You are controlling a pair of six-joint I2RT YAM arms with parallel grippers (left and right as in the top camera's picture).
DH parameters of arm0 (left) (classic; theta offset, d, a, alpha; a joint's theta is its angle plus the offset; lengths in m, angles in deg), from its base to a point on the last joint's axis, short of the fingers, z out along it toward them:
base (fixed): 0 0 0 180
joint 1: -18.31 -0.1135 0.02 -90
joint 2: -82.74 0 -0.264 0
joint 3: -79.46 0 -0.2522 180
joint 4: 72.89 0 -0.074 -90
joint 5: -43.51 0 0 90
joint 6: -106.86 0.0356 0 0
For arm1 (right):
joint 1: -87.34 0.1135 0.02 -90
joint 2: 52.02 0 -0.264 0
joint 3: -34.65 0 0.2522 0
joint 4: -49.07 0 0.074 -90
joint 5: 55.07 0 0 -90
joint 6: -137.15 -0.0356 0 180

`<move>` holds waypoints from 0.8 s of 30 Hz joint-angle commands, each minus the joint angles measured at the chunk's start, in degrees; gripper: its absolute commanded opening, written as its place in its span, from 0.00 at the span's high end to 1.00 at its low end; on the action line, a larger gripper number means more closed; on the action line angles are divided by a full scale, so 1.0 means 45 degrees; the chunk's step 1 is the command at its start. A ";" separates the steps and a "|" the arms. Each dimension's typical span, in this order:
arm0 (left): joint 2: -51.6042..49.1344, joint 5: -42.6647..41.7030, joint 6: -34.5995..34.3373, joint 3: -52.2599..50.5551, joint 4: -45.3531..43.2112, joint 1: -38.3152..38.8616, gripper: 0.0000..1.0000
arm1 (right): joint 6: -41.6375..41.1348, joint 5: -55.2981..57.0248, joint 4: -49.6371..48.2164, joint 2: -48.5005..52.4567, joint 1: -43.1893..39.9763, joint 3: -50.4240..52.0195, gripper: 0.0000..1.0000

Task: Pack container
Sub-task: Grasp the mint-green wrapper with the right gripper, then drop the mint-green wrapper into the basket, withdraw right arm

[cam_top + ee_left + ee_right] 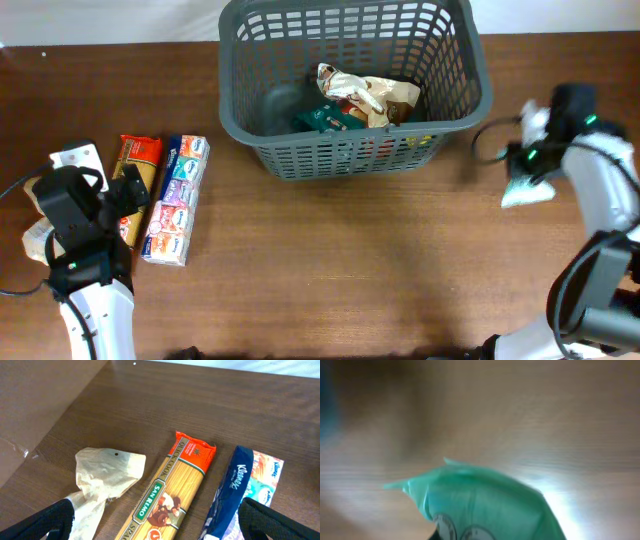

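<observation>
The container, a dark grey lattice basket (300, 158), stands at the back centre with several food packets inside. My left gripper (112, 222) is open over the lower end of a San Remo spaghetti packet (138, 178). In the left wrist view its fingers (155, 527) straddle the spaghetti (172, 492). My right gripper (528, 168) is right of the basket, shut on a pale green packet (525, 190) held off the table. That packet (490, 505) fills the bottom of the blurred right wrist view and hides the fingers.
A blue Kleenex tissue multipack (178, 200) lies right of the spaghetti and shows in the left wrist view (247, 490). A crumpled beige paper bag (102, 477) lies left of the spaghetti. The table's left edge (45, 420) is near.
</observation>
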 commanded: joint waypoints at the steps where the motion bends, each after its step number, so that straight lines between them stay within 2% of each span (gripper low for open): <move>1: -0.0078 0.0097 0.0209 0.0170 -0.0019 -0.0034 0.01 | -0.1404 -0.0680 0.1253 -0.0913 0.0102 -0.3245 0.96; 6: -0.0078 0.0097 0.0209 0.0170 -0.0019 -0.0034 0.01 | -0.1603 -0.1413 0.3342 -0.0913 0.1020 -0.8102 0.96; 9: -0.0078 0.0097 0.0209 0.0170 -0.0019 -0.0034 0.01 | -0.1321 -0.1433 0.3648 -0.0913 0.2229 -1.0350 0.96; 11: -0.0078 0.0097 0.0209 0.0170 -0.0019 -0.0034 0.01 | -0.0505 -0.1438 0.3560 -0.0908 0.3308 -1.1336 0.96; 18: -0.0078 0.0097 0.0209 0.0170 -0.0019 -0.0034 0.01 | 0.3517 -0.1263 0.3099 -0.0345 0.6902 -1.1798 0.96; 20: -0.0078 0.0097 0.0209 0.0170 -0.0019 -0.0034 0.01 | 0.4415 -0.0529 0.2875 0.0325 0.7427 -1.1798 0.96; 24: -0.0078 0.0097 0.0209 0.0170 -0.0019 -0.0034 0.01 | 0.4843 0.0058 0.2118 0.2123 0.7563 -1.1798 0.96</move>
